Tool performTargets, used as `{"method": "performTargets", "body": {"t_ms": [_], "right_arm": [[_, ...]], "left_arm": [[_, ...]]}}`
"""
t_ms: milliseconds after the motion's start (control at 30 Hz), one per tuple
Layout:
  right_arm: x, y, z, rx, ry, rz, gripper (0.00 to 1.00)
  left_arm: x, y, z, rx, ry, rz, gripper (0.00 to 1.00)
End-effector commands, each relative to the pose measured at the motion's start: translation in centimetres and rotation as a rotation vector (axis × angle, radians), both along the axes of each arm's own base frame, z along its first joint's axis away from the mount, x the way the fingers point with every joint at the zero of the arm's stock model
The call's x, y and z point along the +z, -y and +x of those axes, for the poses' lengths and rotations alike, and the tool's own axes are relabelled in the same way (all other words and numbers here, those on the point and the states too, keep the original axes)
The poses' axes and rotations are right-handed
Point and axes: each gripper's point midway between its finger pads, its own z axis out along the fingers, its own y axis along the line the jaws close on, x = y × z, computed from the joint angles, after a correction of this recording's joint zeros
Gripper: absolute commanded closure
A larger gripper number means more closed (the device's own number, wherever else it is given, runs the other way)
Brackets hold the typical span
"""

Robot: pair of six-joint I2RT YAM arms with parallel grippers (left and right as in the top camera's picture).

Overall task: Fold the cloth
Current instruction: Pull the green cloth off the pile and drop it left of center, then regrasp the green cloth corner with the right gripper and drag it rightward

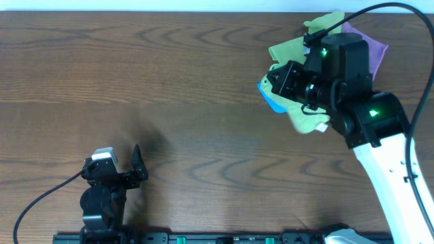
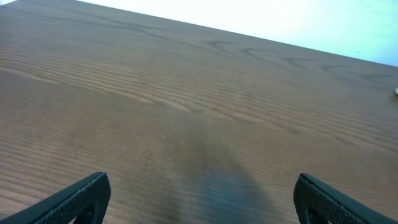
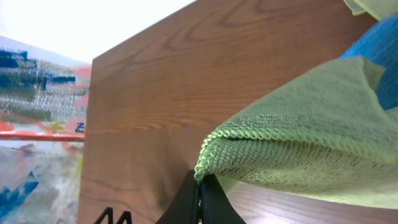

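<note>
Right pincer (image 3: 200, 190) pinches lime-green cloth (image 3: 298, 137) by corner; cloth body extends ahead-right of tips. Left pincer (image 2: 202, 183) wide, well apart, over desk (image 2: 186, 74).

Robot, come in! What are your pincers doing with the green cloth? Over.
Right pincer shut on the green cloth, at its corner. Left pincer open, empty, over the table. Blue cloth and purple cloth bunched right beside it.
</note>
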Motion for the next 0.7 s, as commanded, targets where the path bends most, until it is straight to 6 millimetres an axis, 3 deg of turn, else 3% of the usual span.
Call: {"method": "performTargets", "body": {"t_ms": [0, 67, 133, 167, 233, 267, 333, 400, 433, 500, 533, 600, 667], "right_arm": [[1.1, -2.6, -0.7, 0.048, 0.009, 0.054, 0.98], [3.1, -6.6, -1.9, 0.214, 0.053, 0.166, 0.98], [6.5, -10.3, -3.7, 0.431, 0.139, 0.311, 0.98], [8.6, -11.4, -4.8, 0.546, 0.211, 0.375, 0.98], [11.6, -11.9, -6.0, 0.690, 0.333, 0.448, 0.97], [11.7, -11.5, -5.7, 0.683, 0.339, 0.448, 0.78], [10.4, -10.1, -4.4, 0.614, 0.303, 0.411, 0.01], [7.3, -7.9, -2.7, 0.479, 0.194, 0.334, 0.01], [4.6, -6.1, -1.8, 0.378, 0.114, 0.253, 0.01], [1.5, -4.1, -1.2, 0.271, 0.025, 0.145, 0.01], [-1.0, -2.3, -1.2, 0.201, -0.036, 0.030, 0.01], [-3.1, -1.3, -1.5, 0.183, -0.077, -0.080, 0.01], [-4.7, -1.5, -1.8, 0.228, -0.091, -0.156, 0.01]], "left_arm": [[-1.0, -0.3, -0.1, 0.021, -0.022, -0.006, 0.05], [-1.0, -0.3, -0.1, 0.021, -0.022, -0.006, 0.05], [-1.0, -0.3, -0.1, 0.021, -0.022, -0.006, 0.04], [-1.0, -0.3, -0.1, 0.021, -0.022, -0.006, 0.05], [-1.0, -0.3, -0.1, 0.021, -0.022, -0.006, 0.05], [-1.0, -0.3, -0.1, 0.021, -0.022, -0.006, 0.05], [-1.0, -0.3, -0.1, 0.021, -0.022, -0.006, 0.05], [-1.0, -0.3, -0.1, 0.021, -0.022, -0.006, 0.05], [-1.0, -0.3, -0.1, 0.021, -0.022, -0.006, 0.05], [-1.0, -0.3, -0.1, 0.021, -0.022, -0.006, 0.05], [-1.0, -0.3, -0.1, 0.021, -0.022, -0.006, 0.05], [-1.0, -0.3, -0.1, 0.021, -0.022, -0.006, 0.05], [-1.0, -0.3, -0.1, 0.021, -0.022, -0.006, 0.05]]}}
